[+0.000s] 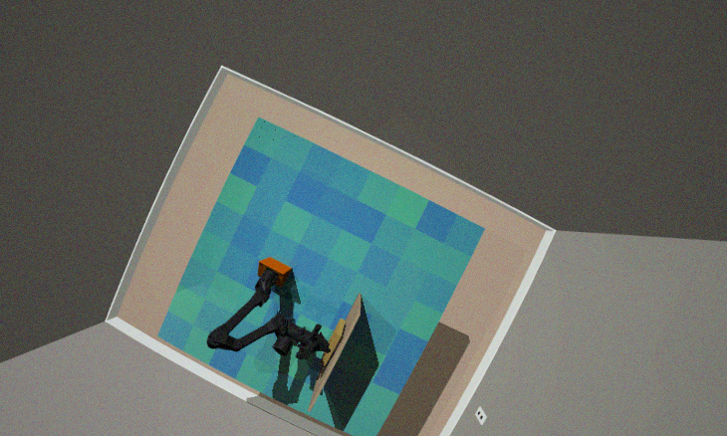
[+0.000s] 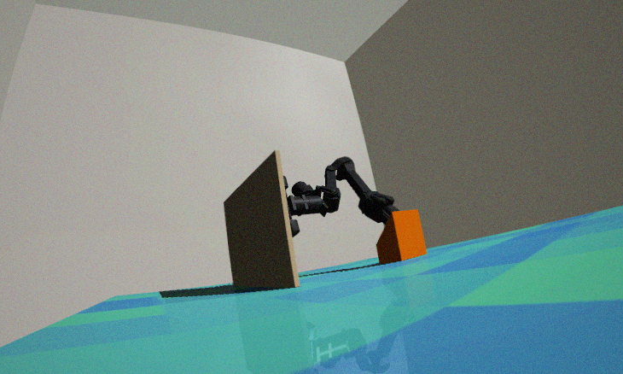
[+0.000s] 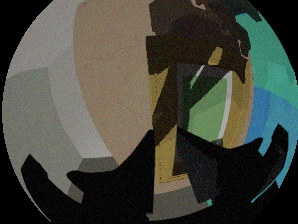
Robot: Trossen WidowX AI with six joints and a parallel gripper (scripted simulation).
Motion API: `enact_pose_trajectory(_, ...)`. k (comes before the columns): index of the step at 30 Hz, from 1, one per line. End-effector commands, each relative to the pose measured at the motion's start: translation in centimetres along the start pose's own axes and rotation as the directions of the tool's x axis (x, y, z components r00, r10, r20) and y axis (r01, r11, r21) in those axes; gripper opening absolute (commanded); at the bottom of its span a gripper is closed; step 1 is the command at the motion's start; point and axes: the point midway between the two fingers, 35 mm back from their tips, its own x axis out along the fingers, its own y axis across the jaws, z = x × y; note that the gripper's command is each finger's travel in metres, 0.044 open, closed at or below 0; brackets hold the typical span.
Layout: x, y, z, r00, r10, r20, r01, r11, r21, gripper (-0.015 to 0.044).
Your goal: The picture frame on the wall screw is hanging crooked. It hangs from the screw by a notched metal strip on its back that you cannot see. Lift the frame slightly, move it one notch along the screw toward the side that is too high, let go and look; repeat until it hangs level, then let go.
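Frame: The picture frame [image 1: 337, 334] [image 3: 239, 107] is against the front face of the upright wall panel [image 1: 350, 329] [image 2: 258, 232] [image 3: 112, 75]. Your exterior view shows only the panel's back.
Claw: The claw [image 1: 327, 348] [image 2: 294, 204] [image 3: 164, 132] is in front of the panel, clenched on the frame's border.
Work done: You have a grip on the frame.
Work left: Lift, one-notch shift, release and level check remain, as far as you can judge. You cannot read the notch count.
Level: You cannot tell which side of the frame is high; the top view is oblique and the wrist view is distorted.
Hidden parts: The screw and notched strip are out of your sight, behind the frame.
Arm: The black arm [image 1: 233, 327] [image 2: 358, 181] reaches toward the panel's front face from the orange pedestal block [image 1: 274, 264] [image 2: 409, 234], well apart from the panel on the floor [image 1: 334, 197] [image 2: 537, 283].
Obstruction: The claw covers part of the frame. Release before you judge level.
Caution: Keep the lift small; excess travel could unhook the strip.
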Motion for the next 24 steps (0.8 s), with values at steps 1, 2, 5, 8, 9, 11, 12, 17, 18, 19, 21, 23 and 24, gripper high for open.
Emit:
enact_pose_trajectory(1, 0.02, 0.23, -0.07, 1.000, 0.014, -0.004, -0.014, 1.000, -0.006, 0.0000)
enact_pose_trajectory(2, 0.02, 0.19, -0.07, 1.000, 0.014, -0.004, -0.014, 1.000, -0.006, 0.0000)
enact_pose_trajectory(5, 0.03, 0.09, -0.06, 1.000, 0.014, -0.004, -0.014, 1.000, -0.006, 0.0000)
enact_pose_trajectory(8, 0.03, 0.00, -0.05, 1.000, 0.014, -0.004, -0.014, 1.000, -0.006, 0.0000)
enact_pose_trajectory(9, 0.03, -0.04, -0.04, 1.000, 0.014, -0.004, -0.014, 1.000, -0.006, 0.0000)
enact_pose_trajectory(11, 0.03, -0.10, -0.04, 1.000, 0.014, -0.004, -0.014, 1.000, -0.006, 0.0000)
enact_pose_trajectory(12, 0.03, -0.14, -0.03, 1.000, 0.014, -0.004, -0.014, 1.000, -0.006, 0.0000)
enact_pose_trajectory(17, 0.03, -0.30, -0.02, 1.000, 0.014, -0.004, -0.014, 1.000, -0.006, 0.0000)
enact_pose_trajectory(18, 0.03, -0.33, -0.01, 1.000, 0.014, -0.004, -0.014, 1.000, -0.006, 0.0000)
enact_pose_trajectory(19, 0.03, -0.37, -0.01, 1.000, 0.014, -0.004, -0.014, 1.000, -0.006, 0.0000)
enact_pose_trajectory(21, 0.03, -0.43, 0.00, 1.000, 0.014, -0.004, -0.014, 1.000, -0.006, 0.0000)
enact_pose_trajectory(23, 0.03, -0.50, 0.01, 1.000, 0.014, -0.004, -0.014, 1.000, -0.006, 0.0000)
enact_pose_trajectory(24, 0.03, -0.51, 0.01, 1.000, 0.013, -0.004, -0.013, 1.000, -0.006, 0.0000)
